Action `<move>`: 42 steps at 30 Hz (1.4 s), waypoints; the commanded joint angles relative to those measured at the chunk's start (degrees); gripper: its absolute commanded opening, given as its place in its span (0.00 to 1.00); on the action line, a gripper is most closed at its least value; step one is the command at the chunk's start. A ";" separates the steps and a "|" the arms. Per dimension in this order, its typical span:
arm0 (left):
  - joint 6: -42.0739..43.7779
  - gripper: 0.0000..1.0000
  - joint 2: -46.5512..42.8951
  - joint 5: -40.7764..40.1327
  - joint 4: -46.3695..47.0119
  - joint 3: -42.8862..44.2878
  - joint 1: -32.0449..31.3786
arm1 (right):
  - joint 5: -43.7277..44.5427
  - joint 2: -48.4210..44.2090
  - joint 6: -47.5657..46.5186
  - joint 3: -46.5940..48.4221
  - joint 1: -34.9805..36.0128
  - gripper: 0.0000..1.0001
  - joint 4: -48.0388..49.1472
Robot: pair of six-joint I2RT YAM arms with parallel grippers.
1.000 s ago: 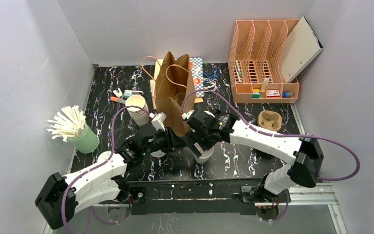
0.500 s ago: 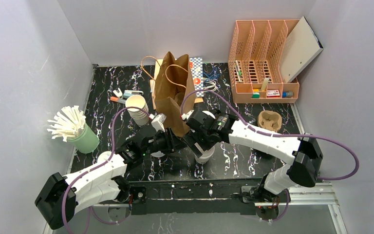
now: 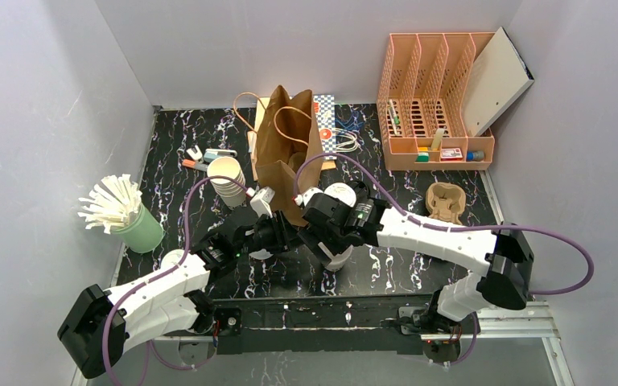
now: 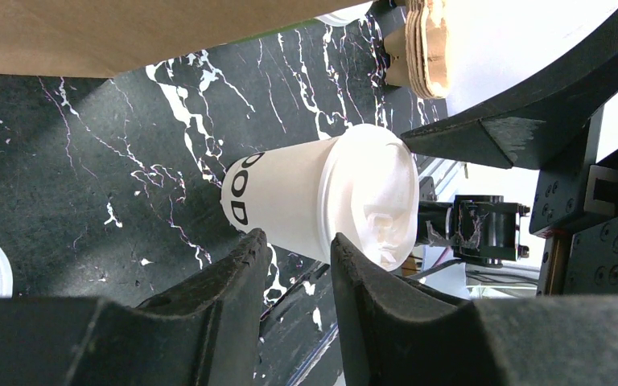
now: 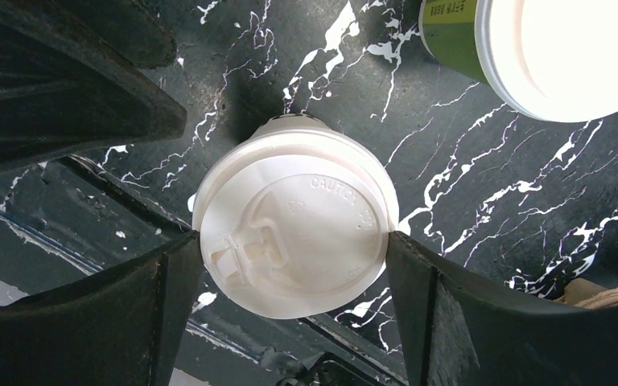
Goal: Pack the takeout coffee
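the brown paper bag (image 3: pixel 288 149) stands open at mid desk (image 3: pixel 169 185), its lower front hidden behind the 2 arms (image 3: pixel 426 229). the right end effector (image 5: pixel 294 241) is clamped on the cream cup (image 4: pixel 282 201), pressed against both sides of its white lid (image 5: pixel 298 209) (from the right wrist the wall is hidden under it). the green cup (image 5: pixel 531 48) just beside it is cut off. the left end effector (image 4: pixel 298 241) has its fingers (image 4: pixel 233 273) narrowly apart on nothing, near the cream cup. the desk is black marble-patterned; grey walls (image 3: pixel 40 121) close it in.
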 commanded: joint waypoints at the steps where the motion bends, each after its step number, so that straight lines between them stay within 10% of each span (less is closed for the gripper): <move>1: 0.43 0.34 -0.59 0.39 0.27 -0.69 -0.13 | -5.96 1.18 2.84 -4.91 0.98 0.91 -0.46; 42: -0.70 0.34 -0.82 1.68 1.74 -2.41 -0.13 | -0.66 3.29 4.98 -8.14 1.42 0.92 -4.03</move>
